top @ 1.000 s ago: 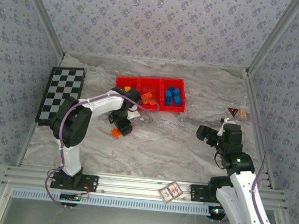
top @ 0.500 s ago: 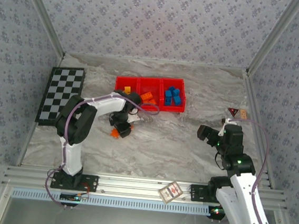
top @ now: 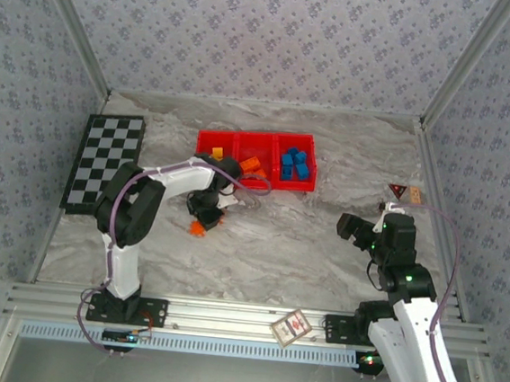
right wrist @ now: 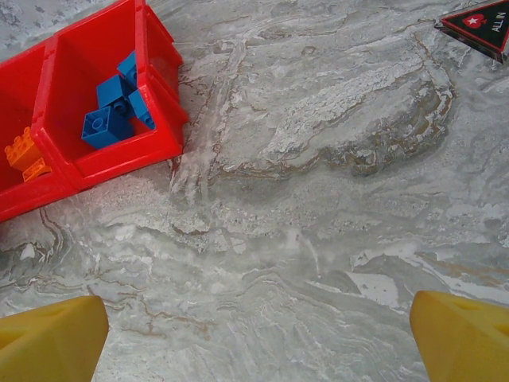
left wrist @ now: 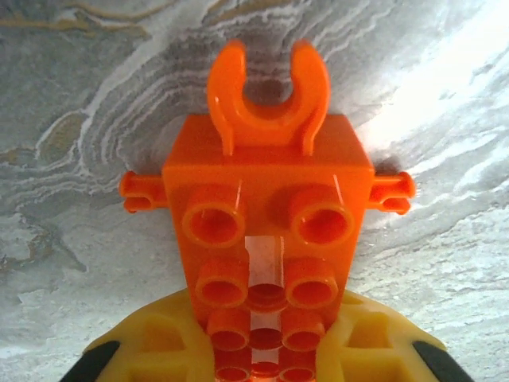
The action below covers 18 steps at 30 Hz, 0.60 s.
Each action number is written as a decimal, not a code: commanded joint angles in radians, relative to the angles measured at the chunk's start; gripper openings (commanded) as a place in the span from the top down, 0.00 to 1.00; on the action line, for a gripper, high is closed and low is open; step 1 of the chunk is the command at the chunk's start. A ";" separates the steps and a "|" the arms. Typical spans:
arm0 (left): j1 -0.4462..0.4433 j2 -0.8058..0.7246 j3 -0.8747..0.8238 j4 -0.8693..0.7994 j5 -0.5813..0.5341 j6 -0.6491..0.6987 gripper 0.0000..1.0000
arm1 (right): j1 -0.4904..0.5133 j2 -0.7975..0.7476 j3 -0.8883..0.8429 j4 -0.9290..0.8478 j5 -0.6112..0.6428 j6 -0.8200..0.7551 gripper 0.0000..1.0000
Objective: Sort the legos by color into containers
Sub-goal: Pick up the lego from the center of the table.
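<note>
Tray (top: 202, 143) of red plastic: blue legos (top: 295, 164) right, orange legos (top: 252, 165) middle.

Left claw (top: 204, 224) low, tight around orange lego (left wrist: 266, 215); right claw (top: 349, 227) at full spread.

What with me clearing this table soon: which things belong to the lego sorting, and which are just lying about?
Job: orange lego in the left claw; red tray; blue legos; orange legos in the tray.
Lying about: checkered board; triangular card; rectangular card on the front rail.
</note>
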 commanded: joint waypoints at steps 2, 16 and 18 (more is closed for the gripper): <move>0.003 -0.025 0.000 0.056 -0.081 -0.133 0.82 | -0.009 -0.010 0.024 -0.004 -0.009 -0.019 0.00; -0.163 -0.087 0.285 -0.087 -0.268 -0.561 0.83 | -0.009 -0.012 0.027 -0.006 -0.012 -0.027 0.00; -0.166 -0.045 0.389 -0.116 -0.243 -0.593 0.82 | -0.010 -0.015 0.030 -0.010 -0.014 -0.027 0.00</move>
